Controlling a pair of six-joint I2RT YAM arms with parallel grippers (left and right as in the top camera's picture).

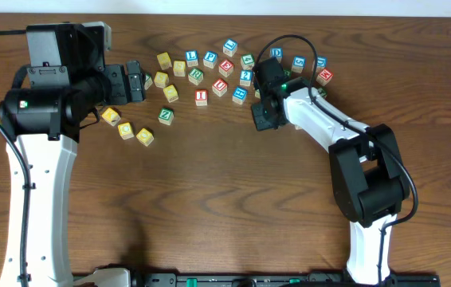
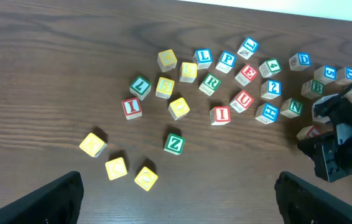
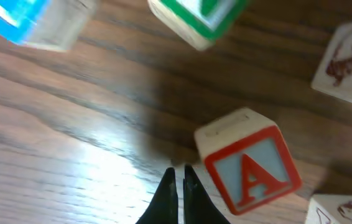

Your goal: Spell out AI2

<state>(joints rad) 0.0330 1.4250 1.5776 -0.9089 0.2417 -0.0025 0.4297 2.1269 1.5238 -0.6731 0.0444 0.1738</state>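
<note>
Dark wood desk (image 1: 225, 207), cube pile (image 1: 225, 68) at its 12 o'clock. Left arm (image 1: 41, 167) parked at 9 o'clock, left claw (image 1: 136, 81) spread wide, nothing in it. Right arm (image 1: 321, 119) reaches into the pile; right claw (image 3: 178, 174) pinched closed, empty, tips low. A cube (image 3: 250, 168) lies just at its 3 o'clock, prob. not touching – view blurry. I cube (image 1: 201, 97) sits near 2 cube (image 1: 245, 76), at its 8 o'clock. Step: going for the A, I'd say. Next: part the claw, straddle A, lift it to bare wood at pile's 6 o'clock, w/ room for I and 2.

Even, bright light — right-wrist blur
</note>
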